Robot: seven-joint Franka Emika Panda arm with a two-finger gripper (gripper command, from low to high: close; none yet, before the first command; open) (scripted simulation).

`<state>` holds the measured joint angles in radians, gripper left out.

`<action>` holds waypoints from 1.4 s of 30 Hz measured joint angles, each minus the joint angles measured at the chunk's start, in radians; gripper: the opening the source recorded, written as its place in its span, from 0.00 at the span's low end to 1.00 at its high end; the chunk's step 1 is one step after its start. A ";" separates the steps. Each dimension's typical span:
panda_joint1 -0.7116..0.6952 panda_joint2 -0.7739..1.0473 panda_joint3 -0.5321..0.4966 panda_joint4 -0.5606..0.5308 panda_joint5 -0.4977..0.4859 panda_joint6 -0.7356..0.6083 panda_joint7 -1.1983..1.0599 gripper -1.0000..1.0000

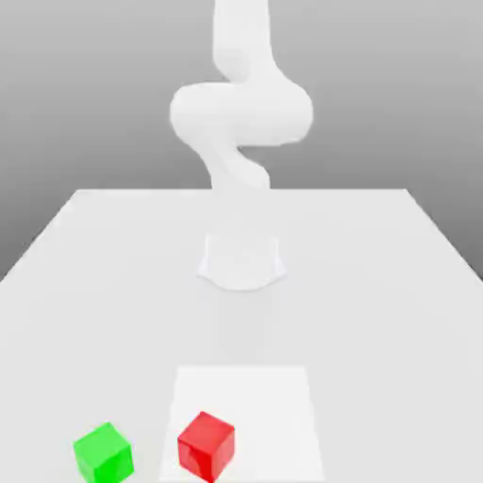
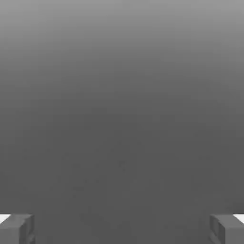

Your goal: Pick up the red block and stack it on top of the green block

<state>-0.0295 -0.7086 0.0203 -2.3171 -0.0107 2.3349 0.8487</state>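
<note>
My gripper [image 2: 122, 228] is open wide in the hand view, its two fingers [image 2: 20, 229] well apart, with nothing between them but a plain grey expanse beyond. In the exterior view, my white arm [image 1: 241, 113] rises toward twelve o'clock, above my pale base [image 1: 241, 264] near the middle.

The red block [image 1: 206, 446] lies just past six o'clock from that view's centre, on the white square [image 1: 274, 415] marked on the light table [image 1: 377, 311]. Measured from the square's own middle, it sits toward eight. One corner of the block points nearly at me, so I see two side faces and the top.

The green block [image 1: 104, 453] is at seven o'clock, off the square. From the red block it lies toward nine, near but not touching, and nothing is stacked on it.
</note>
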 joint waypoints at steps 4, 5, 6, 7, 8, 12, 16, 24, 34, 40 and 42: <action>-0.044 0.151 0.029 -0.028 -0.021 0.058 0.083 0.50; -0.054 0.188 0.035 -0.035 -0.027 0.072 0.103 0.50; -0.062 0.224 0.040 -0.042 -0.032 0.086 0.124 0.50; -0.072 0.261 0.046 -0.049 -0.038 0.100 0.144 0.50; -0.080 0.297 0.051 -0.056 -0.043 0.114 0.164 0.50; -0.109 0.442 0.063 -0.083 -0.064 0.169 0.244 0.50; -0.127 0.587 0.066 -0.110 -0.076 0.225 0.318 0.50; -0.144 0.872 0.059 -0.165 -0.038 0.339 0.421 0.50; -0.125 1.080 0.034 -0.145 -0.054 0.499 0.450 0.00; -0.134 0.995 0.046 -0.159 -0.038 0.428 0.439 0.00; -0.141 0.930 0.048 -0.166 -0.025 0.370 0.430 0.00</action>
<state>-0.1703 0.2212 0.0684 -2.4833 -0.0361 2.7047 1.2784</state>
